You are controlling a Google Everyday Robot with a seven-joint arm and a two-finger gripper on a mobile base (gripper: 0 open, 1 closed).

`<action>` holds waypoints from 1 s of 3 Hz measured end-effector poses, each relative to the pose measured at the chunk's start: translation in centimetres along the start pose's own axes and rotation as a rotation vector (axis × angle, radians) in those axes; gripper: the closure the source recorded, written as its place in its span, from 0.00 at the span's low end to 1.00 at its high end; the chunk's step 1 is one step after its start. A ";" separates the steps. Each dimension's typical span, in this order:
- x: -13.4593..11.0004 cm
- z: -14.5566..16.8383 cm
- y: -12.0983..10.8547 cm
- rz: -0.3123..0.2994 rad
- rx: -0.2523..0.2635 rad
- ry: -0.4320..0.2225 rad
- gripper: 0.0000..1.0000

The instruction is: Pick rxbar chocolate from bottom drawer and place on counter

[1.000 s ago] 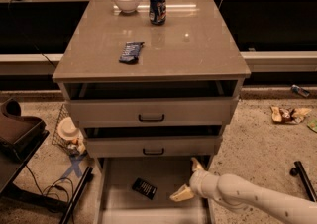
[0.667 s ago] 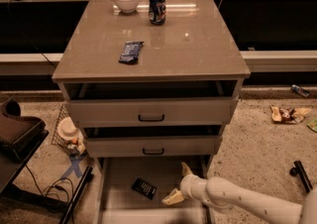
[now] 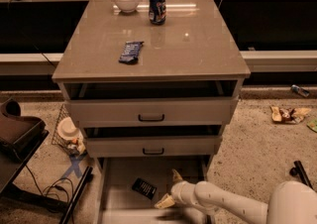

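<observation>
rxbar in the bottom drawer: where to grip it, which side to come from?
Likely best from above, jaws closing across the narrow width of the rxbar chocolate at mid-length. It lies flat on the bottom drawer floor, turned diagonally, so no edge is raised for a side grab; rotate the wrist to match. The gripper sits open just to the bar's right in the picture, not touching it.

Warm, dim light falls on a speckled beige floor (image 3: 257, 139). A pale drawer cabinet (image 3: 148, 111) stands in the middle, with a dark recess behind it crossed by a pale ledge (image 3: 277, 59). At the left edge is a dark brown seat (image 3: 15, 131), with black cables (image 3: 49, 191) below it and a blue tape cross (image 3: 74, 166) beside them. Crumpled wrappers (image 3: 287, 114) lie on the floor at the right. The pincer (image 3: 168, 189) sits low at the cabinet's foot, fingers spread apart.
</observation>
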State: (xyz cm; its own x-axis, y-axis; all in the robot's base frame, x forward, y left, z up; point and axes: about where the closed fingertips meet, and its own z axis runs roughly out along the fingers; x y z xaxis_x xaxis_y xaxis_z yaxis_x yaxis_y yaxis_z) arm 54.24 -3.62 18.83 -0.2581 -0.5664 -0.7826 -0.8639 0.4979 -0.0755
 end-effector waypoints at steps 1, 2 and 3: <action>-0.3 2.1 1.3 0.010 -0.034 -0.004 0.00; -0.7 5.0 2.9 0.021 -0.077 -0.020 0.00; -0.9 7.0 3.8 0.025 -0.096 -0.041 0.00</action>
State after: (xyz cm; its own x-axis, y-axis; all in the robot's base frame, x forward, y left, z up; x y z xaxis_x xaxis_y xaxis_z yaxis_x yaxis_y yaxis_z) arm 54.22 3.40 14.97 -0.2639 -0.5261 -0.8084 -0.8953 0.4455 0.0023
